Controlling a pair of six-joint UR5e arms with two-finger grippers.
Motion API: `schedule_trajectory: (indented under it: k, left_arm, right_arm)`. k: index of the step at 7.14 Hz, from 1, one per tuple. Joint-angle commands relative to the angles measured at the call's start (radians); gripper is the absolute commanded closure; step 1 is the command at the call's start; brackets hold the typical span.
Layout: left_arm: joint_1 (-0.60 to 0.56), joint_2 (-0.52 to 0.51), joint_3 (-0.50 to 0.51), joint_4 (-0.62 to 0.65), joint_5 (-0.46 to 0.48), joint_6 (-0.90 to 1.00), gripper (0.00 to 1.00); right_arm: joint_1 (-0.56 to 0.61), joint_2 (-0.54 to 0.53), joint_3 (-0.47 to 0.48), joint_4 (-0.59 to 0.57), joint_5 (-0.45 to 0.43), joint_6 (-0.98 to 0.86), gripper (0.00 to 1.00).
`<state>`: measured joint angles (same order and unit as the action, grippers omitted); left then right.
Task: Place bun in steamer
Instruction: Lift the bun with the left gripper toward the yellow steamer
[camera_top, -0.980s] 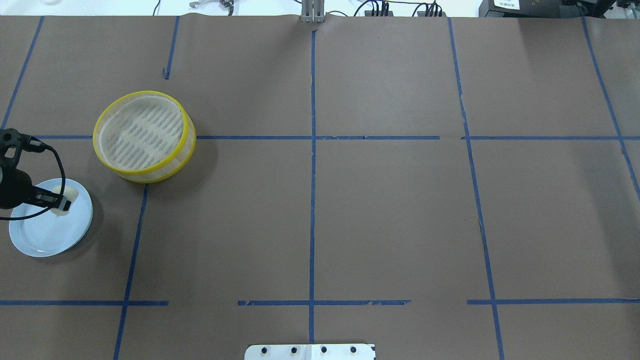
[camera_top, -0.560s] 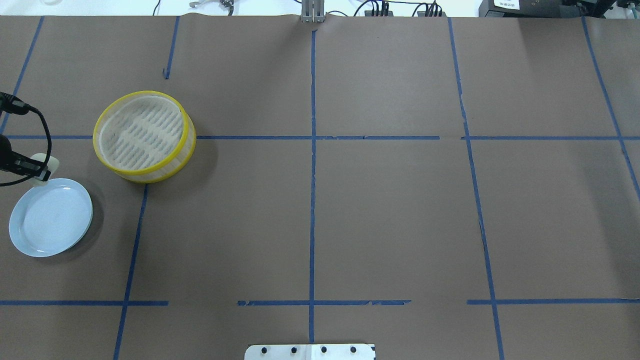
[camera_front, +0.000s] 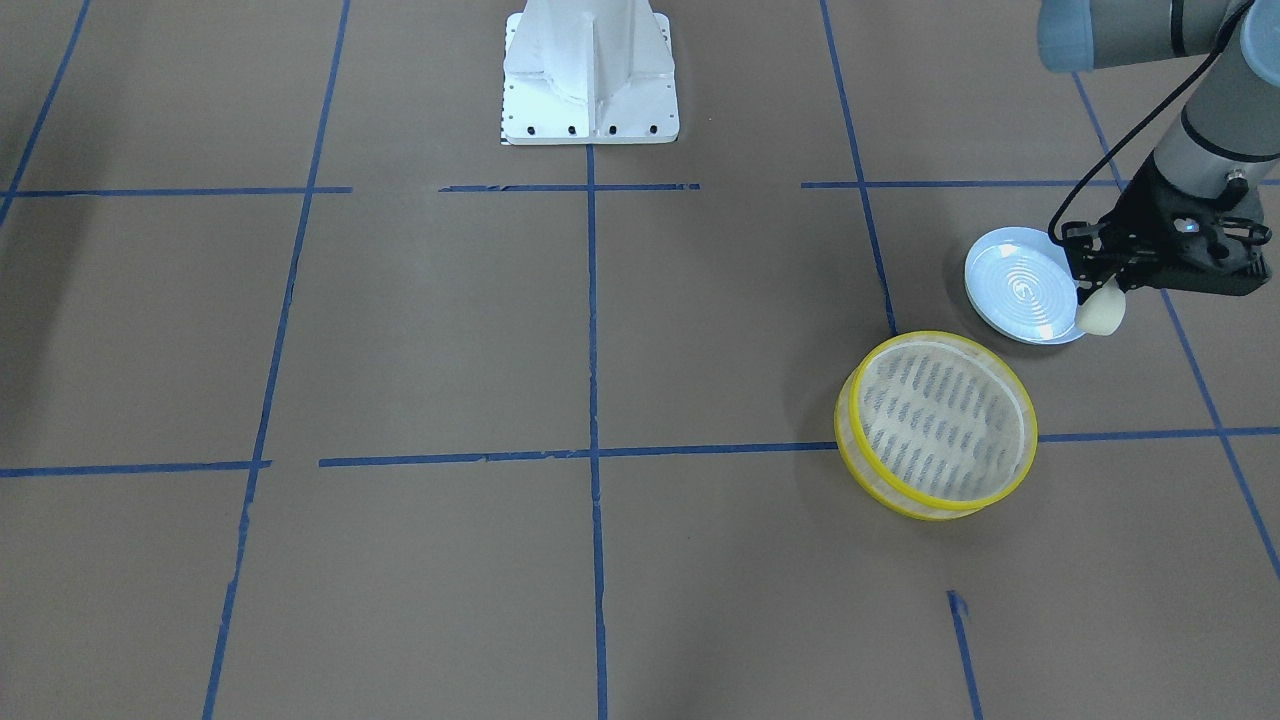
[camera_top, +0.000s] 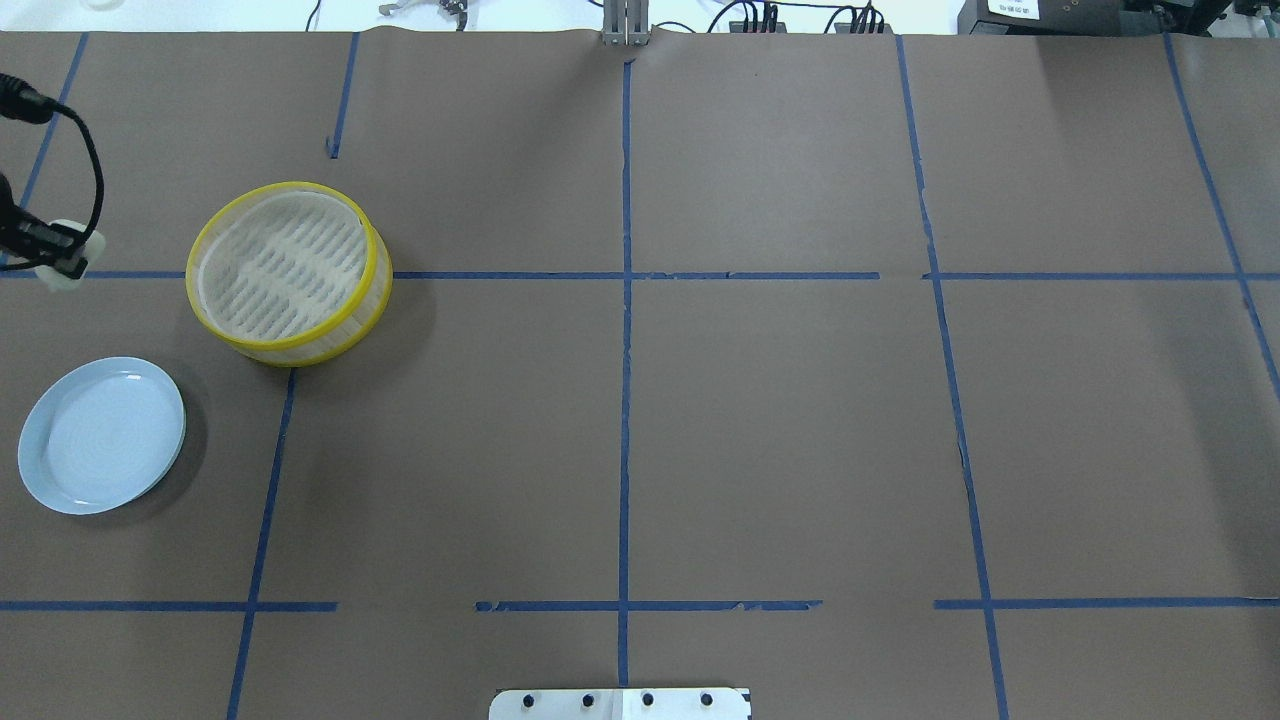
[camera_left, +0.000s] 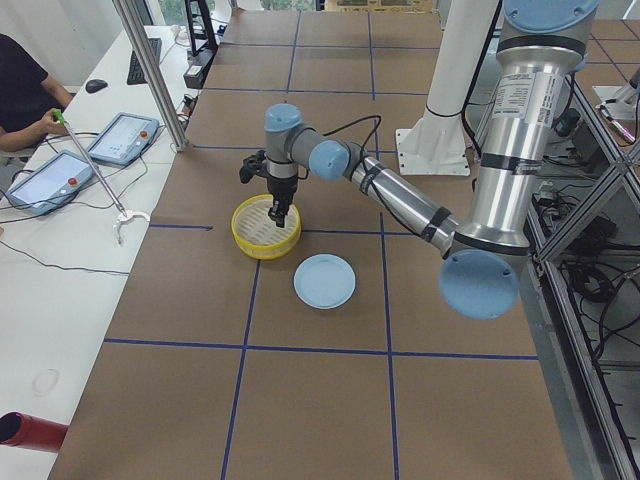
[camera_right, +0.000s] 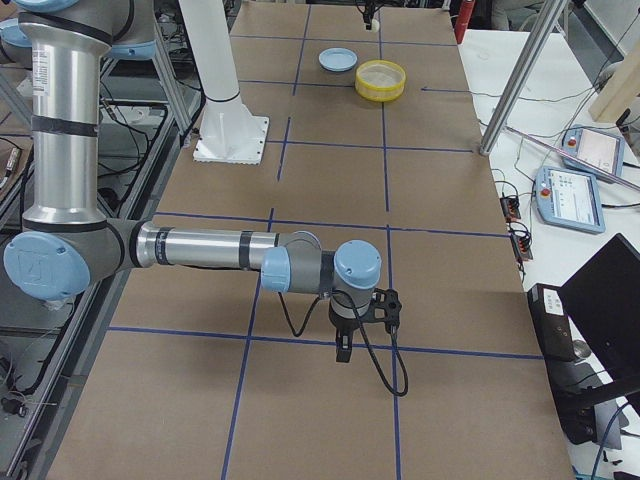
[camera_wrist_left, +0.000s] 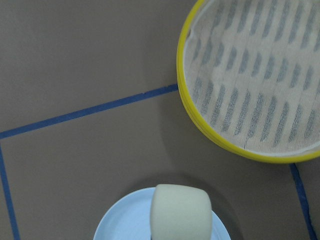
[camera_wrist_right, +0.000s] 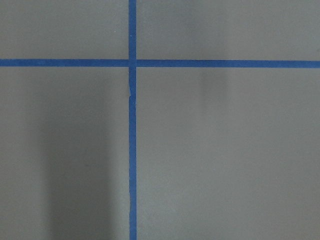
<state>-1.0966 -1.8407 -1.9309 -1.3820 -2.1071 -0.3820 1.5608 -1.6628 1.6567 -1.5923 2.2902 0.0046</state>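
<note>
My left gripper (camera_top: 58, 255) is shut on the cream-white bun (camera_top: 62, 277) and holds it in the air at the table's left edge, left of the steamer (camera_top: 330, 345). In the front-facing view the gripper (camera_front: 1092, 290) carries the bun (camera_front: 1101, 314) over the edge of the pale blue plate (camera_front: 1015, 290), beside the yellow-rimmed steamer (camera_front: 845, 435), which stands empty. The left wrist view shows the bun (camera_wrist_left: 180, 210) above the plate (camera_wrist_left: 120, 225), with the steamer (camera_wrist_left: 181, 75) at the upper right. My right gripper (camera_right: 345, 345) shows only in the exterior right view; it is empty, and I cannot tell whether it is open or closed.
The empty blue plate (camera_top: 90, 450) lies near the steamer on its robot side. Brown paper with blue tape lines covers the table. The robot's white base (camera_front: 590, 75) stands at mid-table. An operator sits beyond the far edge (camera_left: 25, 95).
My left gripper has lifted the bun off the blue plate and carried it toward the table's far side, along the left edge. The plate now lies empty.
</note>
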Motion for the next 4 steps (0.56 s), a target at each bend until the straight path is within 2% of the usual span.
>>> schedule_trajectory:
  k: [1,2,4]
  left_arm:
    - [0.013,-0.159,0.18,0.023,-0.069,-0.006,0.72]
    - [0.079,-0.178,0.234,-0.003,-0.07,-0.012,0.72]
    - [0.136,-0.18,0.343,-0.203,-0.065,-0.145,0.72]
  right_arm:
    - [0.001,0.0,0.0,0.0,0.0,0.0,0.0]
    - [-0.001,0.0,0.0,0.0,0.0,0.0,0.0]
    - [-0.001,0.0,0.0,0.0,0.0,0.0,0.0]
